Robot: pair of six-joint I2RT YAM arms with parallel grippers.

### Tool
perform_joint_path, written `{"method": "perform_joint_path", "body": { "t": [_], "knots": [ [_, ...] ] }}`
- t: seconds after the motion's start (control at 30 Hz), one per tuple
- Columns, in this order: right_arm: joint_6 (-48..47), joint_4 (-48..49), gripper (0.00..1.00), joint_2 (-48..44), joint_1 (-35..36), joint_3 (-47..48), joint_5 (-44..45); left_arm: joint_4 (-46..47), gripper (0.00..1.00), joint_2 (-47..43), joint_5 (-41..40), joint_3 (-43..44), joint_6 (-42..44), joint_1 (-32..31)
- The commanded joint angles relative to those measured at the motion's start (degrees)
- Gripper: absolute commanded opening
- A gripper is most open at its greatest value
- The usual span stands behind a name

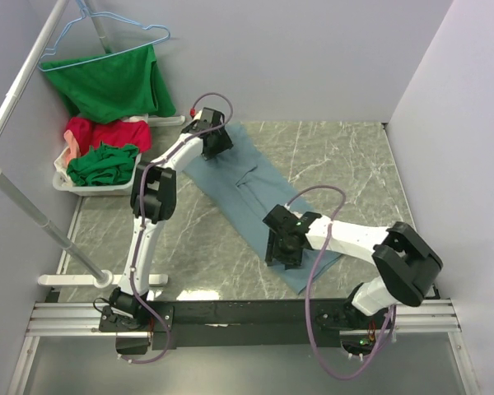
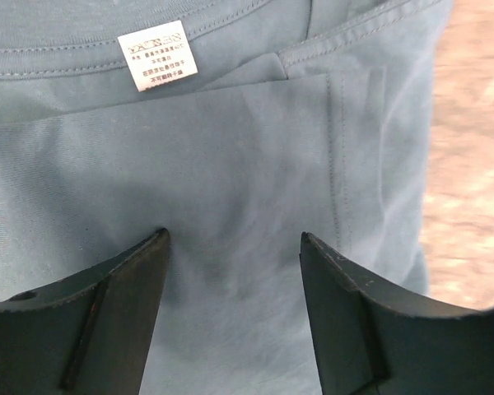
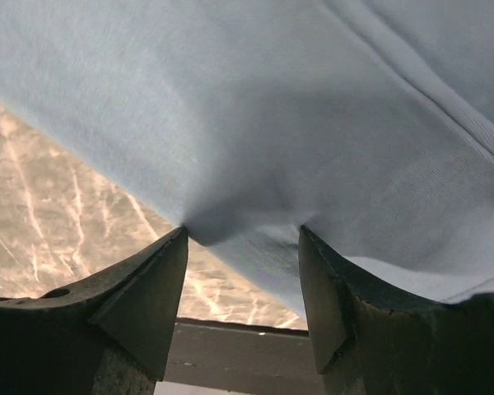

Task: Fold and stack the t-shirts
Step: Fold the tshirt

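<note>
A dusty grey-blue t-shirt (image 1: 249,177) lies folded into a long strip, running diagonally across the marble table (image 1: 337,164). My left gripper (image 1: 212,141) is over its far collar end. In the left wrist view that gripper (image 2: 233,239) is open, both fingers resting on flat cloth (image 2: 230,148) below the white neck label (image 2: 157,55). My right gripper (image 1: 281,244) is at the strip's near end. It is partly closed, and its fingertips (image 3: 179,234) touch the cloth's edge (image 3: 255,132), which sags between them. A red t-shirt (image 1: 107,132) and a dark green t-shirt (image 1: 103,164) lie in a basket.
The white basket (image 1: 66,183) stands at the far left. Above it a green shirt (image 1: 111,82) hangs on a blue hanger (image 1: 107,37) from a white rack pole (image 1: 16,90). Walls close in the back and right. The dark front rail (image 1: 247,313) runs along the near edge.
</note>
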Motion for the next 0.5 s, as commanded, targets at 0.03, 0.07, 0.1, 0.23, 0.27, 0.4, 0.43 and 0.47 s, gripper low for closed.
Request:
{"method": "perform_joint_path", "body": {
  "t": [0.03,0.07,0.1,0.23,0.27,0.4,0.43,0.47],
  "knots": [
    [1.9,-4.8,0.63,7.5,4.7,2.0,-2.8,11.4,0.72,5.9,7.3,1.8,1.3,0.5],
    [2.1,-5.2,0.63,8.3,5.4,2.9,-2.6,12.6,0.73,6.2,7.3,2.3,1.9,0.6],
    [2.1,-5.4,0.63,8.6,5.9,3.8,-2.5,14.0,0.73,6.3,9.3,2.8,2.4,0.6],
    [2.8,-6.9,0.63,9.4,8.9,8.4,-1.8,21.5,0.76,6.8,13.3,5.1,3.0,0.8],
    [3.0,-7.5,0.63,9.2,10.2,9.1,-0.5,22.7,0.77,6.6,13.8,5.3,3.1,0.8],
    [3.3,-10.1,0.63,7.9,12.7,12.4,4.1,30.1,0.81,4.2,18.0,3.9,3.4,1.0],
    [3.4,-11.6,0.63,7.4,13.0,13.6,5.1,31.1,0.81,2.8,18.6,2.9,3.3,1.1],
    [3.4,-12.4,0.63,6.2,13.2,14.2,6.2,34.7,0.82,2.0,20.7,2.1,3.1,1.2]
  ]
}}
